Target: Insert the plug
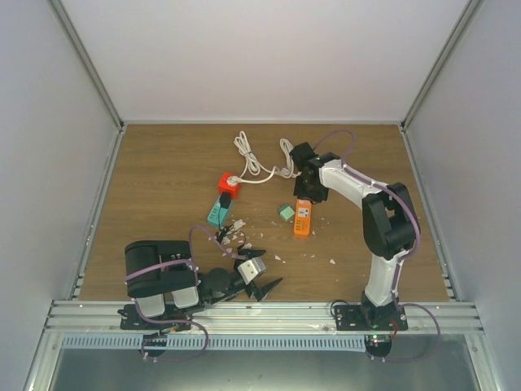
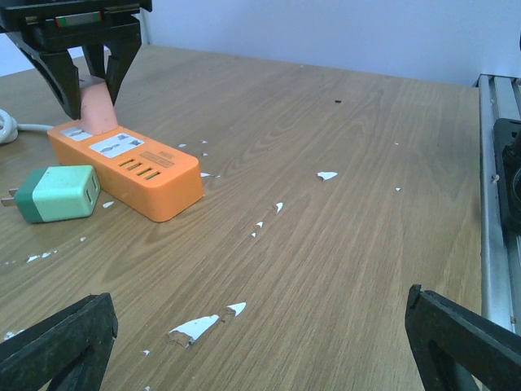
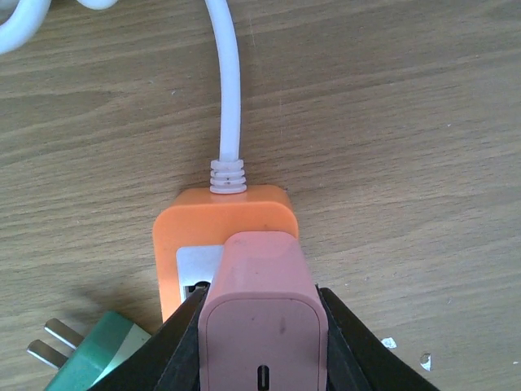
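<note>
Pale, plain walls enclose a desk (image 1: 163,179) of brown wood-grain laminate, matte and scattered with small white flakes (image 2: 195,327).

The right hand (image 3: 262,326) is clenched on the pink plug (image 3: 262,309), one black finger pressed against each of its flat sides. The plug is a smooth, rounded block of matte salmon plastic, with a small oblong port in the face turned toward the wrist. It stands upright directly under this hand, on the cable end of the orange power strip (image 2: 155,183). Whether its prongs are fully seated cannot be told.

The strip is a glossy orange bar with rounded corners, white socket plates on top and a row of dark slots along one side. A label on its top is too small to read. Its thick white cable (image 3: 224,90) leaves through a ribbed collar just beyond the hand and runs away across the desk.

Beside the hand, touching or nearly touching the strip's side, lies a green charger (image 2: 55,194), a rounded cube with a paler face and metal prongs.

The left hand (image 1: 260,281) is released, its black fingers spread wide and low over the desk, well apart from the strip and plug.
</note>
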You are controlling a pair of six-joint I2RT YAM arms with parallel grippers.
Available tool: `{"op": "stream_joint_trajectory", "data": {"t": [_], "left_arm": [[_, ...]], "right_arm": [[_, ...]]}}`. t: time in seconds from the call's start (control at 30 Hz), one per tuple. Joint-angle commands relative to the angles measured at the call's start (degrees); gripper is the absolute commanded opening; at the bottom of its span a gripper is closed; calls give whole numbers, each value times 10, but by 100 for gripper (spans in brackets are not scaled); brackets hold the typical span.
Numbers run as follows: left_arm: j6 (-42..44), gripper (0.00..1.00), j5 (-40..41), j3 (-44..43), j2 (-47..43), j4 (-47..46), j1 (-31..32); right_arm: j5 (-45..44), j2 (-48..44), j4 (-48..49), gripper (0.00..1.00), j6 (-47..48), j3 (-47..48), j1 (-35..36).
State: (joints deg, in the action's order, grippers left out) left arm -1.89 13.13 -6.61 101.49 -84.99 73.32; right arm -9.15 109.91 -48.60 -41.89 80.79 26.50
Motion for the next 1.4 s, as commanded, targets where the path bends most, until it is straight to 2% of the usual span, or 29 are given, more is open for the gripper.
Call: {"op": "stream_joint_trajectory", "data": {"t": [0.0,0.13,0.27,0.33,0.63,0.7,0.83,1.0,1.13,1.17,1.27,1.37], "left_arm": [[7,99,13,0,-1,-30,4],[7,99,13,0,0,-30,4],[6,99,13,1,0,-31,4],[5,99,17,4,0,-35,4],[3,99,15,6,4,-45,4],[2,99,14,7,2,-46,4],[3,99,19,12,-5,-45,4],[-1,99,20,23,-27,-44,3],[-14,99,20,30,-43,-37,2],[-14,99,21,31,-47,-38,2],[-22,99,12,40,-58,-40,-8],[-41,99,-18,53,-73,-41,-37]], "right_arm": [[62,48,-8,18,21,-31,0],[71,36,-13,30,31,-21,0],[76,14,-7,54,36,-26,0],[74,1,-3,62,39,-27,0],[57,-9,-49,76,59,77,-11],[56,-10,-58,81,64,108,-13],[56,-18,-69,99,83,155,-14],[25,-46,-73,100,129,209,-12],[-33,-112,-20,100,200,182,6],[-27,-130,-1,100,210,161,7],[66,-183,80,100,297,69,29],[96,-182,61,100,338,38,50]]}}
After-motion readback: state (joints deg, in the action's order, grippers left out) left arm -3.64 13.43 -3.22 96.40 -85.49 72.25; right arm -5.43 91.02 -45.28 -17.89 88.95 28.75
